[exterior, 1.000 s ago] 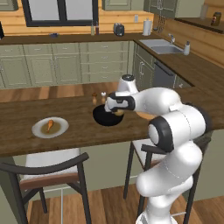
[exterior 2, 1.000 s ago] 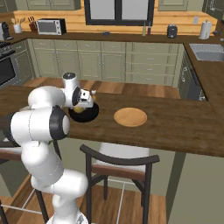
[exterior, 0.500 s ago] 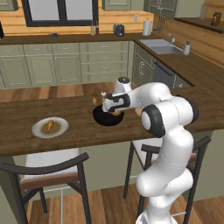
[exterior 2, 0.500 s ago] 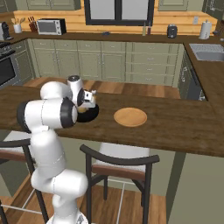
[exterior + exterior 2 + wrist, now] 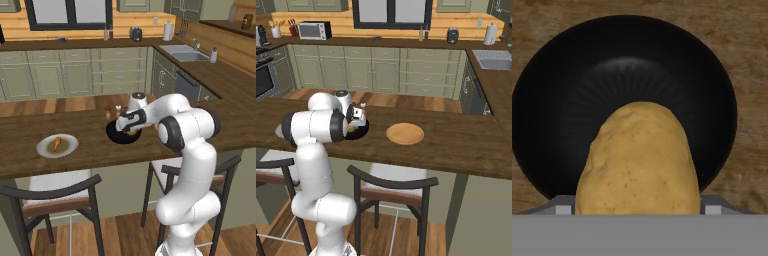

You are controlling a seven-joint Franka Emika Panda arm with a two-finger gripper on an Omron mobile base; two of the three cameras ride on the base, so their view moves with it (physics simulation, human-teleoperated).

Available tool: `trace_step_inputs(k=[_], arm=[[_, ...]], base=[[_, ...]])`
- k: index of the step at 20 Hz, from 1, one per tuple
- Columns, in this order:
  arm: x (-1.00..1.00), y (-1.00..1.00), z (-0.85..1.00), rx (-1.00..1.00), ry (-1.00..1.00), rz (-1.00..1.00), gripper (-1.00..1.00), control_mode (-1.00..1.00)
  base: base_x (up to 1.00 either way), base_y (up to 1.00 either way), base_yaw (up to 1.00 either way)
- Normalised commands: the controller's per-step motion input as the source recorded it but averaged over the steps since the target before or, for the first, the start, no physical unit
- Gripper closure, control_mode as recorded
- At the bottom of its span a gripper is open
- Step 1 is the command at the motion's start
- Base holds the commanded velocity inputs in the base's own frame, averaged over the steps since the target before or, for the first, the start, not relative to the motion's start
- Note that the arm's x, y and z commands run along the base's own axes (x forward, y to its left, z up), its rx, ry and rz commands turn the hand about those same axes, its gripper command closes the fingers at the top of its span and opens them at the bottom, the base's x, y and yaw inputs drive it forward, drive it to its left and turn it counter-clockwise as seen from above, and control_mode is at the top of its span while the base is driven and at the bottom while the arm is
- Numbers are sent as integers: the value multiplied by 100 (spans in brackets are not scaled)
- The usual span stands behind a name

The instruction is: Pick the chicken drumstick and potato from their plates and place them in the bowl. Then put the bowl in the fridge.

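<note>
**Gripper clamped on one potato above the bowl**

Left base view: the gripper (image 5: 128,128) hovers over the one black bowl (image 5: 116,136); one grey-white plate (image 5: 68,148) left of the bowl carries one chicken drumstick (image 5: 57,143).

Right base view: one tan-orange plate (image 5: 405,134) lies right of the bowl.

Hand view: the potato (image 5: 638,164) is gripped directly above the bowl.

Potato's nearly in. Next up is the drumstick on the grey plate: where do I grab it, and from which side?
Judging by the left base view, grip the chicken drumstick across its thicker orange-brown end, coming straight down; it lies flat on the plate, thin end pointing toward the stools.
</note>
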Motion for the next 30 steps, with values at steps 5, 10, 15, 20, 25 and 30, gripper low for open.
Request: trace_step_inputs(k=[5, 10, 15, 20, 25, 30], arm=[[18, 1, -8, 0, 0, 0, -100, -100], [6, 0, 0, 0, 0, 0, -100, -100], [-7, 0, 3, 0, -3, 0, -100, -100], [-47, -1, 47, 0, -5, -2, -100, -100], [-80, -36, 65, 0, 0, -6, -100, -100], [-95, -48, 36, 0, 0, -10, -100, -100]], base=[[0, 0, 0], [0, 0, 0], [0, 0, 0], [0, 0, 0], [0, 0, 0], [0, 0, 0]])
